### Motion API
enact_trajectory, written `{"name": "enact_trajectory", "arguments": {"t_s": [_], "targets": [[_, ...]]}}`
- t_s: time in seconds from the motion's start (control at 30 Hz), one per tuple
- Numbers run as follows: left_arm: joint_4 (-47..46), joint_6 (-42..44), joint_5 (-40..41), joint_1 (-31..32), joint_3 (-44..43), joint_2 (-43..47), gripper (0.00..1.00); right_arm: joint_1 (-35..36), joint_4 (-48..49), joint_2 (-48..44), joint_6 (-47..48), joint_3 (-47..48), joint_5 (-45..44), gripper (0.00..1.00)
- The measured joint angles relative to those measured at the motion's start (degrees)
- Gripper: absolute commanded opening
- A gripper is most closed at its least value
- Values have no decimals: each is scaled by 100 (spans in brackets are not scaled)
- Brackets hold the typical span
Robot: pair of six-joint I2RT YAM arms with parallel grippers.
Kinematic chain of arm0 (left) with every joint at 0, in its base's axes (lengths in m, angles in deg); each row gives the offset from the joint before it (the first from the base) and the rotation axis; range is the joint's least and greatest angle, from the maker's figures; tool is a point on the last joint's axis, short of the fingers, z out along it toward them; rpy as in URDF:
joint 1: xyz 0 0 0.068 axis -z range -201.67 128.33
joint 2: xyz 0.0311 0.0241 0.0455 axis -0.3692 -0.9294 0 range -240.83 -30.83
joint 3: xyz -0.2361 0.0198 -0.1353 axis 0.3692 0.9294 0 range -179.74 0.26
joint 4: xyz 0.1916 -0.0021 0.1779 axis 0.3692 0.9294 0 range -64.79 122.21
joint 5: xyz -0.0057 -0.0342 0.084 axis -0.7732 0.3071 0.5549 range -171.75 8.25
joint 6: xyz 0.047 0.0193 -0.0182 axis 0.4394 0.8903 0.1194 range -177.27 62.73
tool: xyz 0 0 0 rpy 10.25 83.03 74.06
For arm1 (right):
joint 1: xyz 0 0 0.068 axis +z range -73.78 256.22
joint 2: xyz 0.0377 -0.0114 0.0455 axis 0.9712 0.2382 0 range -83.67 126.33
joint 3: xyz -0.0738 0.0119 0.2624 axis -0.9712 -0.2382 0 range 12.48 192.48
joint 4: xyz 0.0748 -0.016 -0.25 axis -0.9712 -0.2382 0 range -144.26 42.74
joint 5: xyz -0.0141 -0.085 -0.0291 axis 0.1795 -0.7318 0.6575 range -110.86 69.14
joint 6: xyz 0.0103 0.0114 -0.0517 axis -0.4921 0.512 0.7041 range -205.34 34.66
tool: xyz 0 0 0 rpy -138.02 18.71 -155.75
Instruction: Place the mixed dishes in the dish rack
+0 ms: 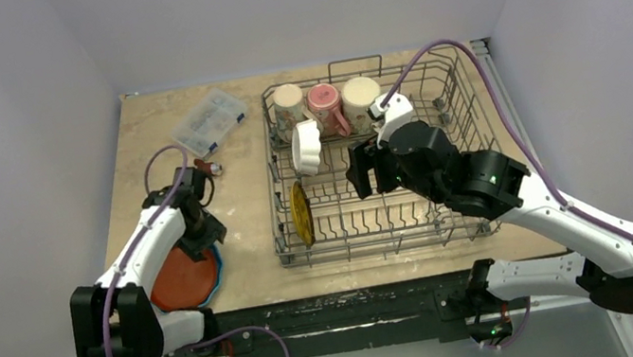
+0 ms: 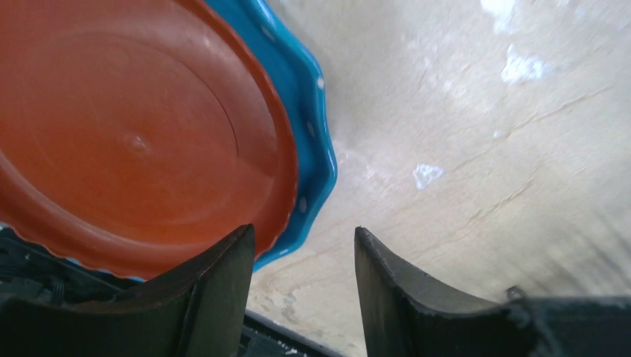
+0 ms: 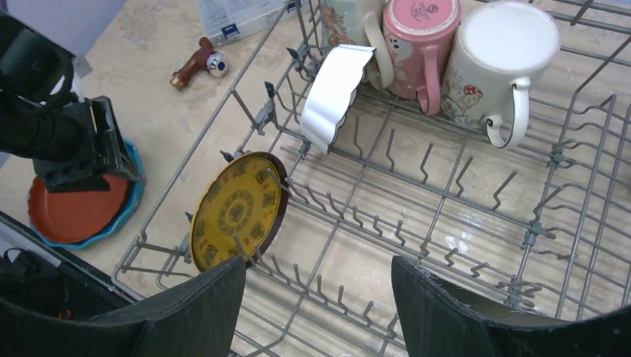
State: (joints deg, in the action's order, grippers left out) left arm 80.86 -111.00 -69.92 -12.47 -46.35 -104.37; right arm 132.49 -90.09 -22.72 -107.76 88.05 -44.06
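The orange plate [image 2: 134,141] lies flat on the blue plate [image 2: 312,111] at the tabletop's [image 2: 484,186] near-left corner. The left jaws, half-wide and empty, hover at its far rim. The right jaws hang wide and empty over the dish rack [image 1: 395,214], well apart

Stacked plates [image 1: 185,278] lie left of the dish rack [image 1: 382,250]
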Motion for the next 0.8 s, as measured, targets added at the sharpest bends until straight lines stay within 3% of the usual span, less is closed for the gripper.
{"name": "enact_trajectory", "arguments": {"t_s": [0.27,0.4,0.8], "targets": [[-426,334,85,-494,0,-46,42,-4,2,-127,17,-24,-184,74],[-551,382,83,-516,33,-280,31,-4,4,-188,15,-24,-273,73],[-748,356,72,-629,293,-398,27,-4,0,-188,11,-31,-302,74]]}}
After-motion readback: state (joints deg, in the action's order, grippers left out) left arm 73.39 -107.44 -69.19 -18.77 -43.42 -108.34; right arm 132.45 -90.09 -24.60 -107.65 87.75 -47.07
